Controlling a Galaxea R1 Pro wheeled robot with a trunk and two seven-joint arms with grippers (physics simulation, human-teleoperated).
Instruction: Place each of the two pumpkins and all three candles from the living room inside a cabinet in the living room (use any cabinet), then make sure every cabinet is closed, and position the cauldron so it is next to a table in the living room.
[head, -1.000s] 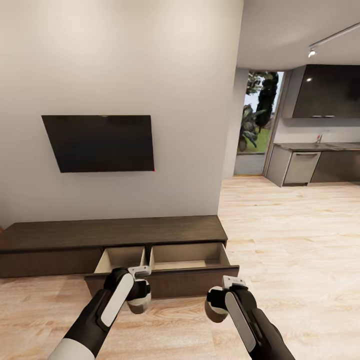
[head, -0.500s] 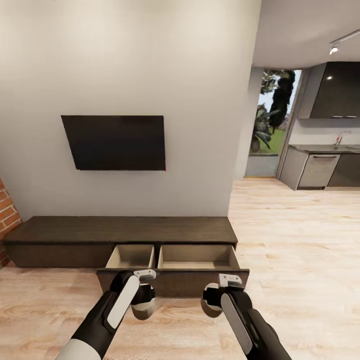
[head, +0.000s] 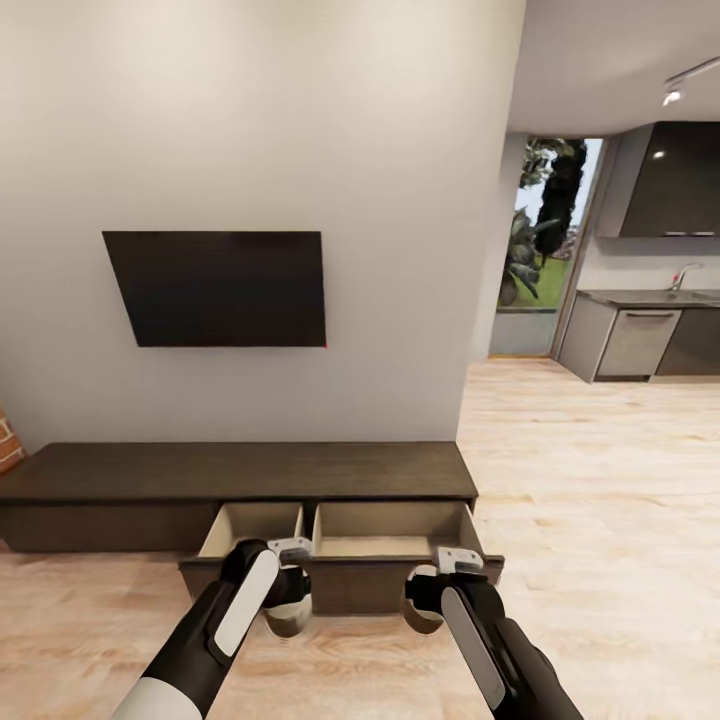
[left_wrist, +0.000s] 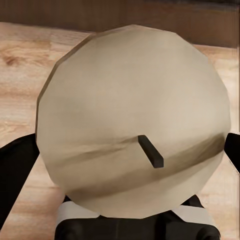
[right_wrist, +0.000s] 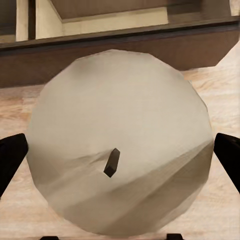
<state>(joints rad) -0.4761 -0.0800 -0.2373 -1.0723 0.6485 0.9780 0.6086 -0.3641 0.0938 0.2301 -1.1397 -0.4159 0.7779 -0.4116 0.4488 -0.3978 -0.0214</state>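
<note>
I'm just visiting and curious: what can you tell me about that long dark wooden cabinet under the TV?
The cabinet is a long, low unit of dark brown wood standing on the pale plank floor against the grey wall, below the wall-mounted TV. Its flat top is bare. Its right-hand drawer is pulled out, showing two light beige compartments with nothing visible inside. The left part's front is shut. Nothing touches it; both arms, each holding a pale candle, hover just in front.

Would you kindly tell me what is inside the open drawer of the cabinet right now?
The open drawer of the cabinet shows two beige compartments with nothing visible in them. Its dark front panel hides the near floor of each.
</note>
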